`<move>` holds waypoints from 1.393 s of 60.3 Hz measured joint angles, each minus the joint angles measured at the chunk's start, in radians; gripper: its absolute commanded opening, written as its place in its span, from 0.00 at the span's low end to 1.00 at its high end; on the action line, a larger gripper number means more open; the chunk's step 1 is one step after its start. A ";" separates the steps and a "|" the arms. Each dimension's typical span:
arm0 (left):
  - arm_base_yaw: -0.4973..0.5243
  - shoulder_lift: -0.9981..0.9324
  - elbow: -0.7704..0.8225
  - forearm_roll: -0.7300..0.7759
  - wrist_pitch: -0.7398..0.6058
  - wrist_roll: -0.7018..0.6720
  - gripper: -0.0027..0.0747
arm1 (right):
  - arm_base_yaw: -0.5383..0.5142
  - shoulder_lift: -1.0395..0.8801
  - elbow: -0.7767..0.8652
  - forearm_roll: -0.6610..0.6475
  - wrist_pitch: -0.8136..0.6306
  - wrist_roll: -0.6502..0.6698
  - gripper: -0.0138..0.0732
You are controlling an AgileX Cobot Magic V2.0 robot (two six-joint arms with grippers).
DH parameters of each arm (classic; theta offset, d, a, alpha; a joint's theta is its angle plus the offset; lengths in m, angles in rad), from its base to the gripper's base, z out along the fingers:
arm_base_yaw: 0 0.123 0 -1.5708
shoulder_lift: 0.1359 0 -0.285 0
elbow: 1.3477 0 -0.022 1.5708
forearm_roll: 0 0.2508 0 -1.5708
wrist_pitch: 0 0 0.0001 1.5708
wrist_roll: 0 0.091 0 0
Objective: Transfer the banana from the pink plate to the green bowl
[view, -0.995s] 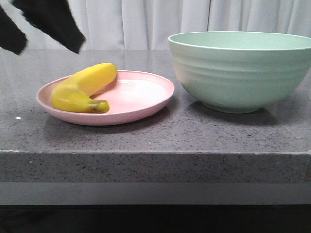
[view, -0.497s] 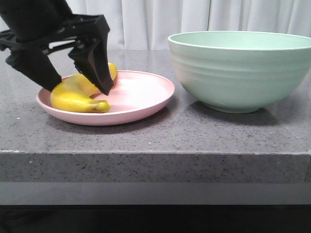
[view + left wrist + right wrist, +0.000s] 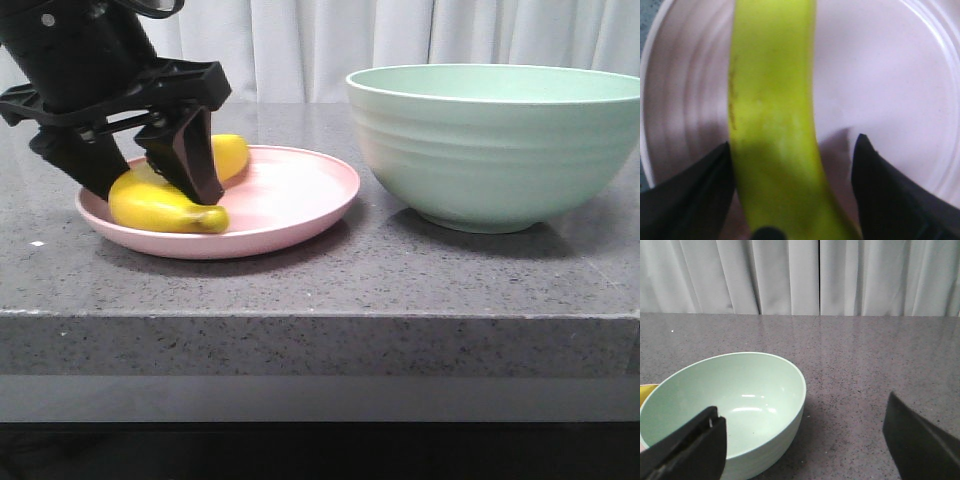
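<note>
The banana (image 3: 160,207) lies on the pink plate (image 3: 300,212) at the left of the counter. My left gripper (image 3: 145,185) is down on the plate, open, with one finger on each side of the banana's middle. In the left wrist view the banana (image 3: 775,125) runs between the fingers. One finger (image 3: 700,195) is against it and the other finger (image 3: 885,190) stands apart with bare plate (image 3: 880,75) between. The green bowl (image 3: 500,150) stands to the right of the plate and is empty. My right gripper (image 3: 802,402) is open and empty, above and in front of the bowl (image 3: 725,405).
The grey speckled counter (image 3: 320,290) has its front edge close to the plate and bowl. White curtains (image 3: 300,50) hang behind. The counter (image 3: 880,355) stretches beyond the bowl in the right wrist view.
My left gripper has come down from the upper left onto the plate. Its fingers now straddle the banana and stand closer together. The banana has shifted slightly to the right.
</note>
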 measured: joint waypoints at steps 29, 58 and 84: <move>0.018 -0.002 -0.076 0.004 -0.088 -0.001 0.22 | 0.000 0.002 -0.002 0.014 0.026 0.000 0.90; -0.201 -0.204 -0.191 0.002 -0.034 0.011 0.22 | 0.064 0.311 -0.198 0.728 0.157 -0.117 0.75; -0.233 -0.230 -0.191 0.002 -0.007 0.011 0.22 | 0.130 0.705 -0.375 1.489 0.318 -0.698 0.75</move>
